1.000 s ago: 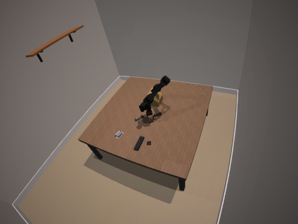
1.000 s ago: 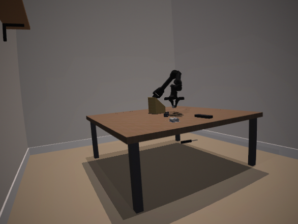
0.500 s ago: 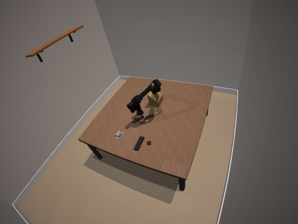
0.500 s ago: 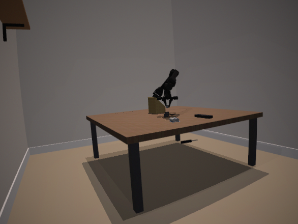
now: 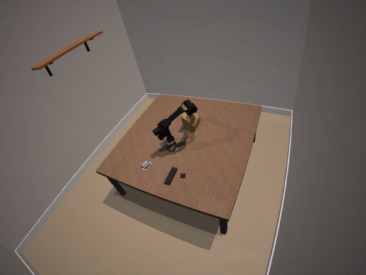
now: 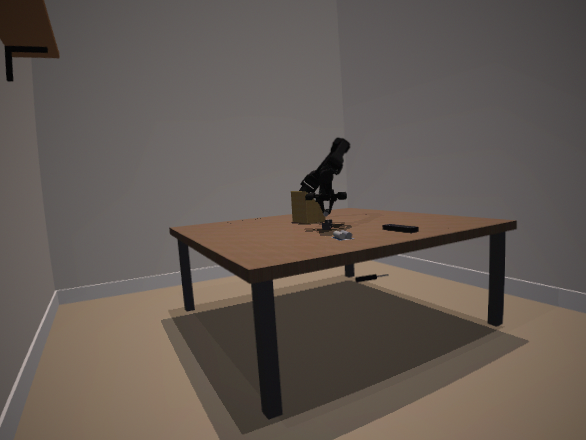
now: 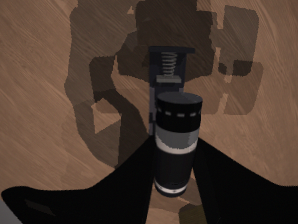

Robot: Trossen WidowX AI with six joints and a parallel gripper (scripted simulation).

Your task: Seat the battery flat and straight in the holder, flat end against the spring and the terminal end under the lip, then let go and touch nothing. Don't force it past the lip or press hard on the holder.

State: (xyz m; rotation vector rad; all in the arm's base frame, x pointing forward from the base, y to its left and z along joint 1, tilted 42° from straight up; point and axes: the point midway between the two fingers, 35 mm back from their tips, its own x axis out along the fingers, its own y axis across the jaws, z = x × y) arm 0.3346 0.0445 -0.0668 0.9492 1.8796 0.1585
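The battery (image 7: pixel 176 162), dark with a grey band, is between the fingers of my gripper (image 7: pixel 173 141) (image 6: pixel 327 212) (image 5: pixel 171 143), which is shut on it. In the wrist view its flat dark end points up the picture, toward the spring side, and its silver-ringed end points down it. The dark holder (image 7: pixel 172 49) (image 6: pixel 326 226) is on the table, below and partly behind the battery. Its coil spring (image 7: pixel 169 65) and metal plate show beyond the battery's flat end. The battery appears above the holder, not in it. The lip end is hidden by the battery and fingers.
On the table (image 5: pixel 215 175) are a black remote (image 5: pixel 170 175) (image 6: pixel 400 228), a small dark square piece (image 5: pixel 183 175) and a blue-white pack with pale cylinders (image 5: pixel 145 165) (image 6: pixel 342 235). A yellow block (image 5: pixel 190 122) (image 6: pixel 305 207) stands at the arm's base. A screwdriver (image 6: pixel 366 278) lies on the floor.
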